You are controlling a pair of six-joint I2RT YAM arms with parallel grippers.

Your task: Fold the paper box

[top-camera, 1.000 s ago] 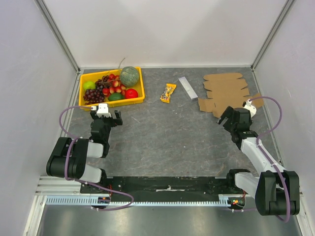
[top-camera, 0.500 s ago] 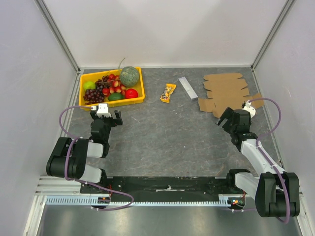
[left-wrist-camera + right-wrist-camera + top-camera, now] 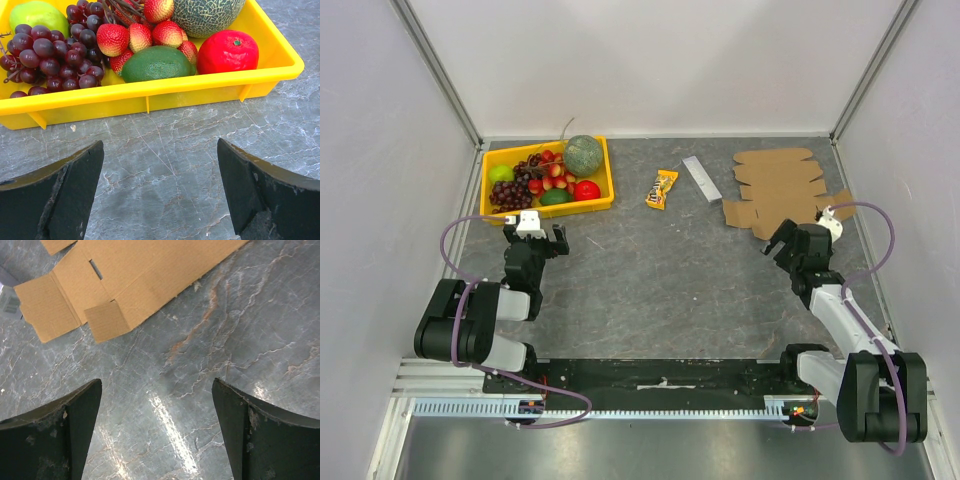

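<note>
The paper box (image 3: pixel 777 186) is a flat brown die-cut cardboard sheet with flaps, lying unfolded at the table's back right. Its near flaps (image 3: pixel 107 287) fill the upper part of the right wrist view. My right gripper (image 3: pixel 782 240) hovers just in front of the sheet's near edge, open and holding nothing. Only bare stone shows between its fingers (image 3: pixel 60 435). My left gripper (image 3: pixel 544 238) stands at the left of the table, far from the box, open and empty as well.
A yellow fruit tray (image 3: pixel 603 196) with grapes, strawberries, a melon and other fruit sits at the back left, right ahead of my left gripper (image 3: pixel 160 165). A candy packet (image 3: pixel 662 188) and a small grey bar (image 3: pixel 701 178) lie mid-back.
The right gripper has stayed in place, just in front of the cardboard's near edge. The left arm has not moved.
</note>
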